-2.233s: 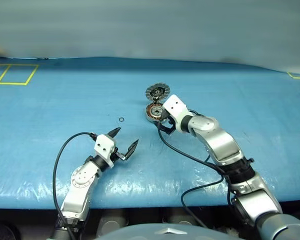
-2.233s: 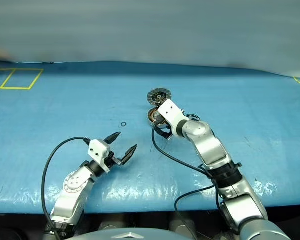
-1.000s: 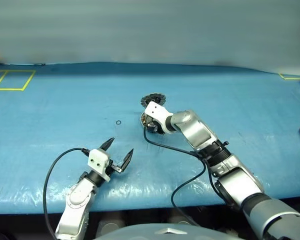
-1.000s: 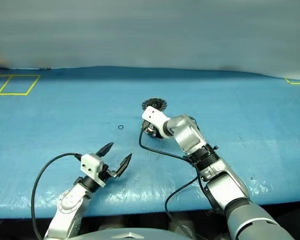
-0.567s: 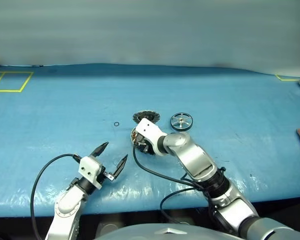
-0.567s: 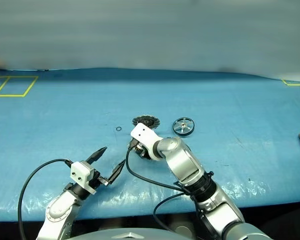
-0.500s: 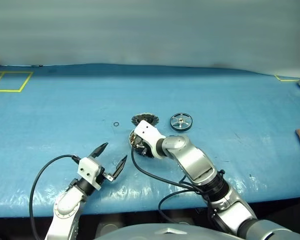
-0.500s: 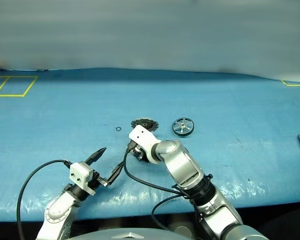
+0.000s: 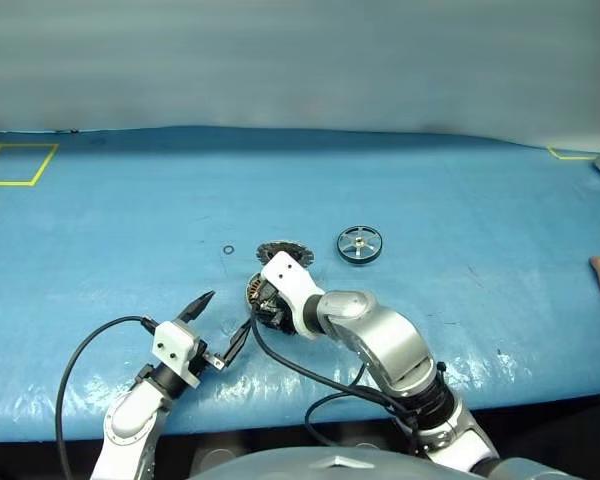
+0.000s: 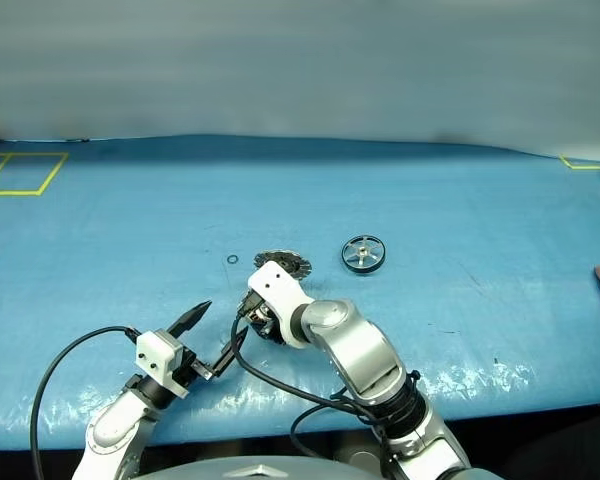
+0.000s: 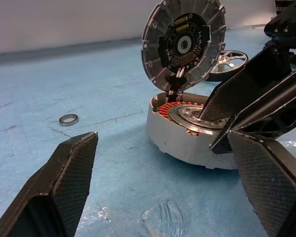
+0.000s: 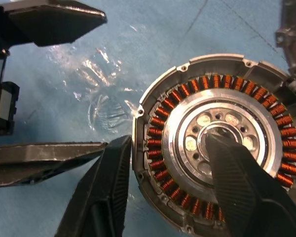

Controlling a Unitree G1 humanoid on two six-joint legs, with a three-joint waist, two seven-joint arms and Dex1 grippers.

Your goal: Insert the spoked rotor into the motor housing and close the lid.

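Straddling the near wall of the motor housing [image 12: 214,143]: right gripper [image 12: 170,192] with one finger outside the rim, one in the core, hiding part of the windings; not visibly clamping. Standing upright behind the fingers, the lid [image 11: 183,43]; lying beyond, half hidden, the spoked rotor [image 9: 359,244]. Gaping empty just beside the housing, left gripper [image 11: 172,187].

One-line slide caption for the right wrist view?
Right gripper straddles the motor housing wall, one finger outside, one in the core, windings exposed.

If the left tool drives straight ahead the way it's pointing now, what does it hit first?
Most likely the motor housing, which sits dead ahead between the open left tool's fingers. The right tool straddles the housing's near wall, so its finger may be struck first; depth is unclear.
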